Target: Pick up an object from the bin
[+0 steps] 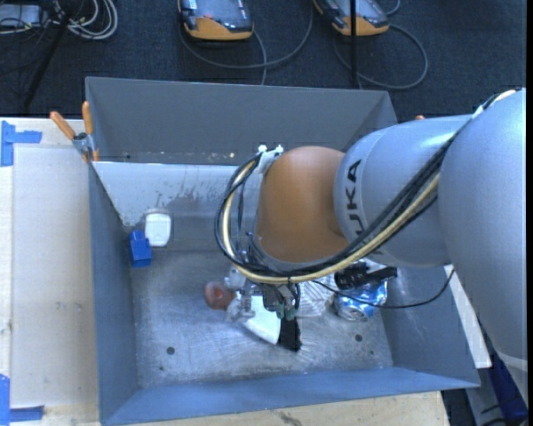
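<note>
Nearest the front wall of the bin, a white wedge-shaped piece lay on the floor, roughly mid-width. The end effector sat low directly above and behind it, close enough that the two seemed to touch. Whether it was open or closed: cannot tell, as the wrist hid it. Nothing was seen held.

Just left of the end effector lay a reddish-brown round thing, near it but apart from the white piece. To its right, under the arm, lay a crumpled blue and silver packet.

Above the end effector, the orange cover on the wrist blocked the middle of the bin.

Farther back, against the left wall, a white block touched a blue block, both well apart from the end effector.
</note>
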You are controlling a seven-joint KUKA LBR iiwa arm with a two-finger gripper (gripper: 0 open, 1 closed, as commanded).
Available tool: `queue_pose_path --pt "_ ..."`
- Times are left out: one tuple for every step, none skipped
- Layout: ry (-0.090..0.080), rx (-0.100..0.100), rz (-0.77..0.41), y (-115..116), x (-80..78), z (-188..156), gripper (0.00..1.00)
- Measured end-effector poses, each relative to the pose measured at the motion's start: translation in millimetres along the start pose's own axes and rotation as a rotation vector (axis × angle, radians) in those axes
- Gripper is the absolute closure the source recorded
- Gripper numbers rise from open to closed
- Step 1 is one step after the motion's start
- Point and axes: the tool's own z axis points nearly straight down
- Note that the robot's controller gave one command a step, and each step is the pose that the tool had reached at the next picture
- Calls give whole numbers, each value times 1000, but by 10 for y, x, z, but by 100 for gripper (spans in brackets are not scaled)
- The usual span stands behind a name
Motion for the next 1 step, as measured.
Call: queue_pose_path --pt "0 -1 -114 185 -113 -1042 100"
